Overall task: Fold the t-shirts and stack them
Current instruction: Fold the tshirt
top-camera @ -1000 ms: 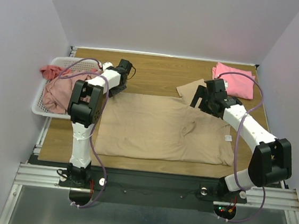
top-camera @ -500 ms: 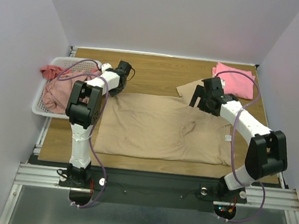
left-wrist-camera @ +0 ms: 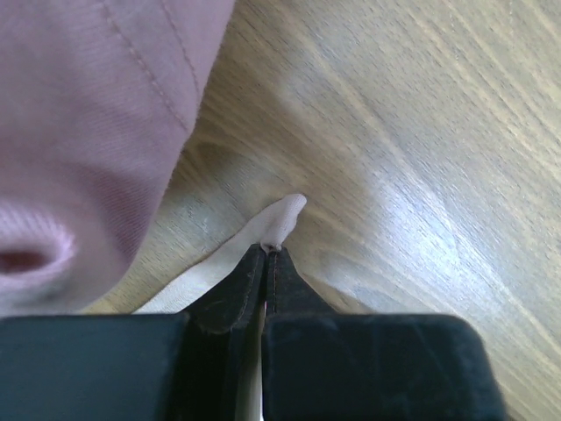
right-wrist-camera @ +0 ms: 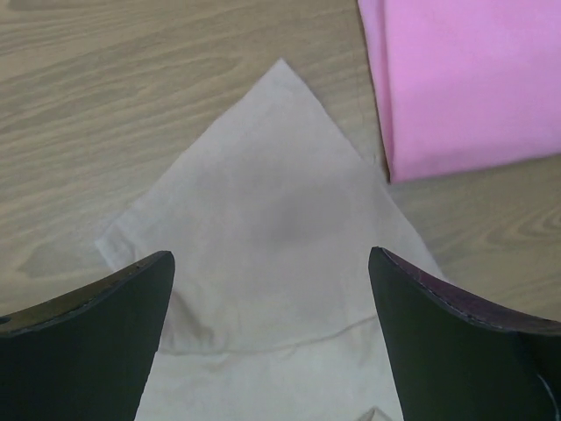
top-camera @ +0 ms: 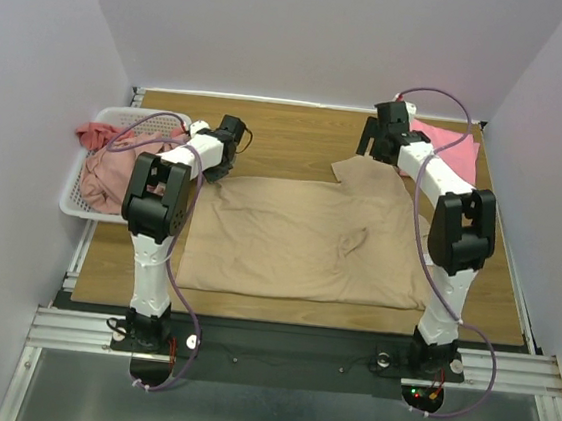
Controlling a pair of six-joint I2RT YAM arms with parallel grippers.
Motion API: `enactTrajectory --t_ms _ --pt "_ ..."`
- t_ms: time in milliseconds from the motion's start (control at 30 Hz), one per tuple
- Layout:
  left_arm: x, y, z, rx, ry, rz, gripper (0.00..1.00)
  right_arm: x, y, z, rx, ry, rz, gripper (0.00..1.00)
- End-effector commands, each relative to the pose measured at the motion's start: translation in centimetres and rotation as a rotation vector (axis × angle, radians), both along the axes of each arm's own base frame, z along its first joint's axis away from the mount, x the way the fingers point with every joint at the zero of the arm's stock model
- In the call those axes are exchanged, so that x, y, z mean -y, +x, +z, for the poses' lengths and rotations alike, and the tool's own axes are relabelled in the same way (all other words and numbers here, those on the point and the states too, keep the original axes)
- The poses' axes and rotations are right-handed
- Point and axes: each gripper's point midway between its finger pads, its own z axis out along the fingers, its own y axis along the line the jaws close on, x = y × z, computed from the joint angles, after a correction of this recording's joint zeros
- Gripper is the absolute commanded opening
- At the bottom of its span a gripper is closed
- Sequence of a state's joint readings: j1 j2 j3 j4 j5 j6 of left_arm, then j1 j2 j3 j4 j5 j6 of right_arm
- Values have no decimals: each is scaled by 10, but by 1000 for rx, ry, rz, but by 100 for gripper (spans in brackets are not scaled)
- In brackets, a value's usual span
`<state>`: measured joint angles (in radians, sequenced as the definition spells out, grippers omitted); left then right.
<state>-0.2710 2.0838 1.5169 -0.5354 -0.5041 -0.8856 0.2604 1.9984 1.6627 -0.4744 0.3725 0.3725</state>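
Pink t-shirt (top-camera: 451, 140) half hiding behind R arm (top-camera: 435, 177); L gripper (left-wrist-camera: 267, 252) pinching tan t-shirt (top-camera: 303, 238) corner; R gripper (right-wrist-camera: 270, 256) gaping wide; wood table (top-camera: 289, 131), lilac walls (top-camera: 310, 33).

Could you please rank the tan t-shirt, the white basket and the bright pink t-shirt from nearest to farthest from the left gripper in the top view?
1. tan t-shirt: its far-left corner is pinched in the left gripper.
2. white basket: just to its left.
3. bright pink t-shirt: far right, at the back.

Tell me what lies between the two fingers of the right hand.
In the right wrist view, the tan shirt's pointed sleeve lies flat on the table between the open fingers of the right hand.
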Motion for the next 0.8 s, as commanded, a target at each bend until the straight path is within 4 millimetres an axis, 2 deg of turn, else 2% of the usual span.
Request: enactTrajectory --t_ms 0,33,67,100,133,167,200,300,400,433,567,767 --pt "2 -18 0 -60 -34 -43 0 11 34 5 43 -80 8 97" --pt "2 -18 0 -64 -35 -45 0 13 46 15 72 -97 11 95" --pt "2 -18 0 -63 -36 -45 0 13 51 13 74 -96 8 94" --pt "2 -19 1 -65 -35 -46 0 13 57 -1 51 -121 20 92" --pt "2 -20 1 -68 -33 -46 0 13 66 6 73 -125 20 92" --pt "1 -20 1 -68 -31 -46 0 13 71 3 73 -135 24 91" --pt "1 -22 2 -70 -30 -48 0 14 75 -8 57 -152 32 90" --pt "1 -24 2 -74 -31 -53 0 17 91 -21 55 -159 33 86" --pt "1 -25 2 -74 -32 -56 0 20 97 -32 45 -173 25 82" --pt "1 -25 2 -73 -34 -57 0 21 97 -44 25 -176 27 81" --pt "3 -25 3 -61 -45 -67 0 30 94 -63 -9 -185 5 78" --pt "2 -27 3 -66 -40 -69 0 37 90 -83 -42 -179 -9 68"
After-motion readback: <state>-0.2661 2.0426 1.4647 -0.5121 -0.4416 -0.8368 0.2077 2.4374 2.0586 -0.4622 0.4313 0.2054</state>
